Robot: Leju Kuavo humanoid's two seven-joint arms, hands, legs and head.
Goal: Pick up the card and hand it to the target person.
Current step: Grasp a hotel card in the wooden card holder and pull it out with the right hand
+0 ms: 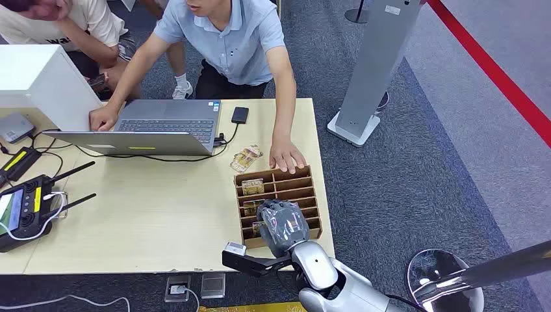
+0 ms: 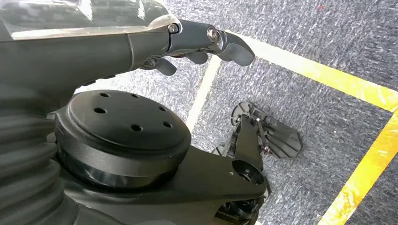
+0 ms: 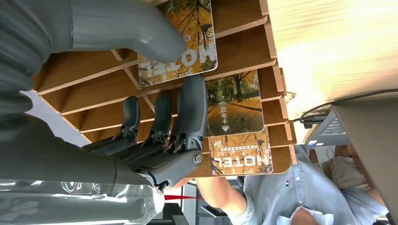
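Silver arm, dark grey fingers

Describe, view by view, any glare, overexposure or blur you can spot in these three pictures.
Head view: even light, sharp; the white box looks nearly washed out. Left wrist view: glare streaks on the clear cover on the back of the left robot hand. Right wrist view: the tabletop is overexposed; the hotel card stays readable.

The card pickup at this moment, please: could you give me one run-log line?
phase: grasping | right hand: thumb and fingers pinching hotel card in wooden rack | left hand: hanging, holds nothing | person's hand: on rack edge
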